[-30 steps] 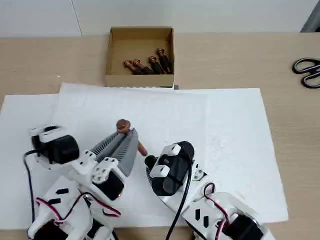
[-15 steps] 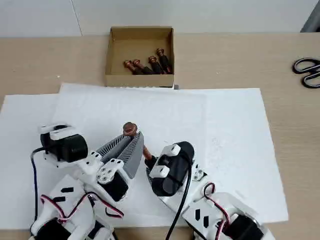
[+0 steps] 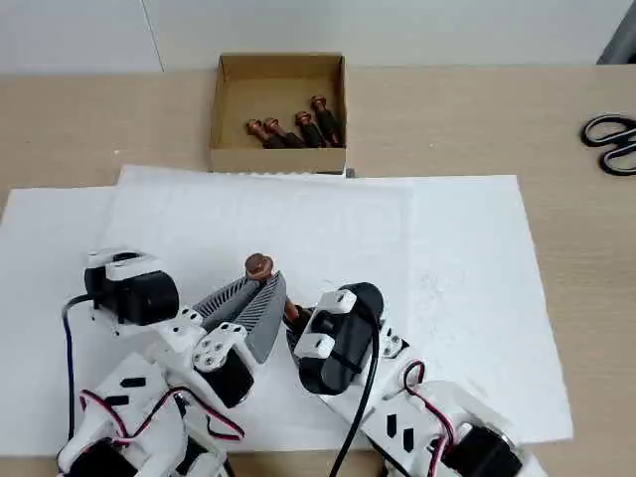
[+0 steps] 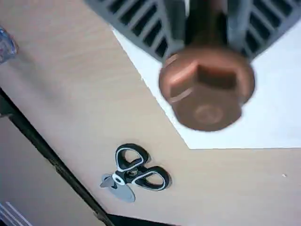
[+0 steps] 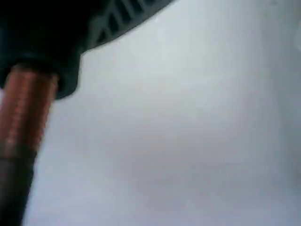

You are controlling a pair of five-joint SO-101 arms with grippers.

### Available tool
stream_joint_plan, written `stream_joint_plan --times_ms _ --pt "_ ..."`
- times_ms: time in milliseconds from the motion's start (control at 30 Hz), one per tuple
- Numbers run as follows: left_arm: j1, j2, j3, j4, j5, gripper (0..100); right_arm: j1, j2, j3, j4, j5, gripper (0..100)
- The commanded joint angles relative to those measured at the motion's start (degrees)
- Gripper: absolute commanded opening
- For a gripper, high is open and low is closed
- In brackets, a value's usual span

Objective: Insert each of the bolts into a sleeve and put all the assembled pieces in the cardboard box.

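As the left gripper (image 3: 256,293) brings the bolt (image 3: 258,265) slightly farther from the cardboard box (image 3: 278,159) than a second ago, its grey jaws are clamped on the shank just under the copper head. Meanwhile the right gripper (image 3: 297,320) has edged in to sit just beside the bolt's lower end, though whether it grips anything cannot be told. That closing gap suggests mating with a sleeve is at hand, while four assembled pieces (image 3: 295,127) already lie side by side inside the box.
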Motion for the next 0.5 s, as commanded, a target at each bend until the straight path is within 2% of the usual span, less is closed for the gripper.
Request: stream_joint_plan --times_ms 0,167,367,467 --pt "0.4 0.5 -2.1 1.8 0.1 1 0.0 -0.4 -0.6 -1.8 0.6 0.2" --pt "5.0 0.6 -1.8 5.1 0.1 1 0.0 -0.3 -0.6 -3.7 0.6 0.2" --pt "5.4 0.4 1.7 5.9 -0.4 1 0.0 -0.3 -0.6 -4.5 0.6 0.2" --pt "5.1 0.4 2.0 5.7 -4.2 1 0.0 -0.4 -0.6 -4.4 0.6 0.2"
